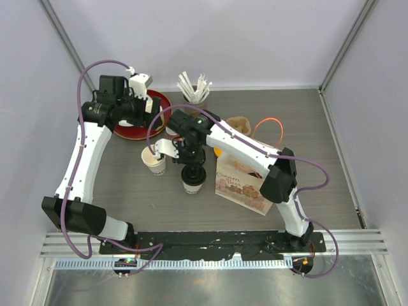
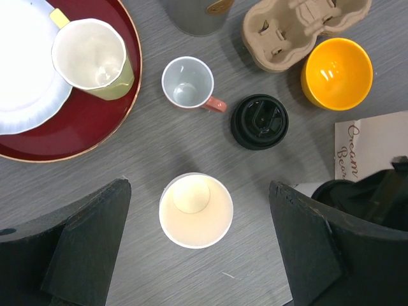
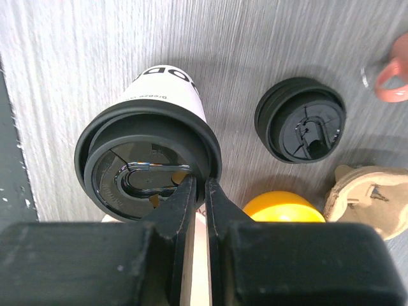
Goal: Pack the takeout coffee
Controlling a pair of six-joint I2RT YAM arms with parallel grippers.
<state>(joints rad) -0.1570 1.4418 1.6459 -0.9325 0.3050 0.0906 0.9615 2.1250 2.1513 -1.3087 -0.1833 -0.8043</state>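
Note:
A cream paper cup (image 1: pixel 193 180) with a black lid (image 3: pixel 148 162) is held just above mid-table; its wall shows in the right wrist view (image 3: pixel 167 95). My right gripper (image 3: pixel 199 185) is shut, pinching the lid's rim from above; it also shows in the top view (image 1: pixel 190 159). A second cream cup (image 2: pixel 196 210), open and without a lid, stands just left of it (image 1: pixel 154 162). A loose black lid (image 2: pixel 259 121) lies on the table (image 3: pixel 301 119). My left gripper (image 2: pixel 199 185) is open and empty, well above the open cup.
A red tray (image 2: pixel 83 131) holds a pale green mug (image 2: pixel 95 56) and a white plate (image 2: pixel 22 70). Nearby are a small white cup with a pink handle (image 2: pixel 188 84), a cardboard cup carrier (image 2: pixel 299 29), a yellow bowl (image 2: pixel 338 73), a printed paper bag (image 1: pixel 239 182) and a stick holder (image 1: pixel 194 89).

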